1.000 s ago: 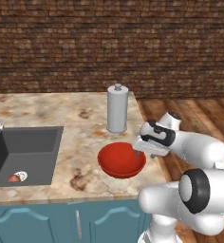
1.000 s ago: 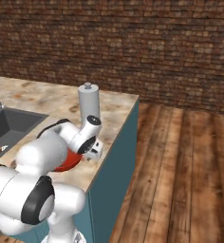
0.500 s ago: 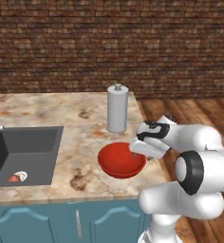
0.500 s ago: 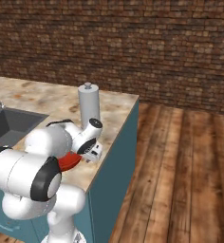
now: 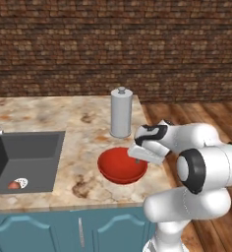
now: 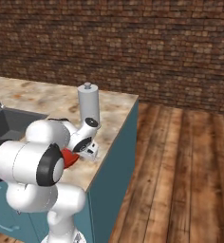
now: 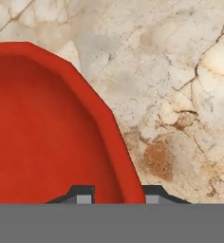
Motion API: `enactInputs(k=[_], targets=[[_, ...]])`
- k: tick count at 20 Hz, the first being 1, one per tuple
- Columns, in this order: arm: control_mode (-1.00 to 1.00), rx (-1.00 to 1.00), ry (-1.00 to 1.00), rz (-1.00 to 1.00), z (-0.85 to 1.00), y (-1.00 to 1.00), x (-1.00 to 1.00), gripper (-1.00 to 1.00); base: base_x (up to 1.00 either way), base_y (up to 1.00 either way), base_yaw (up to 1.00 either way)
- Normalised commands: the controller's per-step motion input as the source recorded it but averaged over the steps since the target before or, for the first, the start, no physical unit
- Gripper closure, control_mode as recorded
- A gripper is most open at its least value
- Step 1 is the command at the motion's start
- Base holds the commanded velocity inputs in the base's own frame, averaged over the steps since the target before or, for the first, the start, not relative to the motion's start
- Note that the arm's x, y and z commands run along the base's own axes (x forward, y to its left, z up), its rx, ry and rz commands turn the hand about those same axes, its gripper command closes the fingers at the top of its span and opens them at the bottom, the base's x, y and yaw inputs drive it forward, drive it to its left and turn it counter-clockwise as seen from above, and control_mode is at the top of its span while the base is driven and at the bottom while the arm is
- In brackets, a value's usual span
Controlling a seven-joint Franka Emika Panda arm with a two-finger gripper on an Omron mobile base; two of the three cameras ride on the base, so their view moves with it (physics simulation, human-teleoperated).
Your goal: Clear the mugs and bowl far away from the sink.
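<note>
One bowl [image 5: 122,166] in work: wide, shallow, glossy red; sits on the counter [image 5: 49,115] near its front edge, toward the right end, just in front of the tall grey cylinder [image 5: 121,112]; sink [image 5: 24,157] well apart at the left end, with a small object [image 5: 18,184] on its floor, too small to identify.

Gripper [image 7: 115,194] at the right rim of the bowl; in the hand view one fingertip inside the wall, the other outside on the marble side; jaws narrow, straddling the rim; firm clamping not confirmed from the pictures.

Handling, judged: rigid, probably ceramic or hard plastic; moderate weight for its size; glossy, hence slippery under small pads; breakable if dropped or knocked against the cylinder.

Grasp point, judged: rim wall only, as the body is too wide for the jaws; pinch low on the wall, clear of the lip edge; expect sag at the far side once lifted, since the hold is off-centre; lift slowly and keep level.
</note>
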Motion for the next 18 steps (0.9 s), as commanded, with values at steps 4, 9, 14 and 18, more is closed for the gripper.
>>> enactInputs(k=[4, 9, 14, 18], targets=[[-1.00, 0.03, 0.05, 0.00, -0.42, 0.11, 0.00, 1.00, 0.00, 0.00, 0.00], [-1.00, 0.00, -0.06, -0.07, 0.14, 0.00, -0.28, 1.00, 0.00, 0.00, 0.00], [-1.00, 0.00, -0.19, -0.19, 0.98, 0.00, -0.50, 1.00, 0.00, 0.00, 0.00], [-1.00, 0.00, -0.03, -0.26, 1.00, 0.00, -0.51, 1.00, 0.00, 0.00, 0.00]])
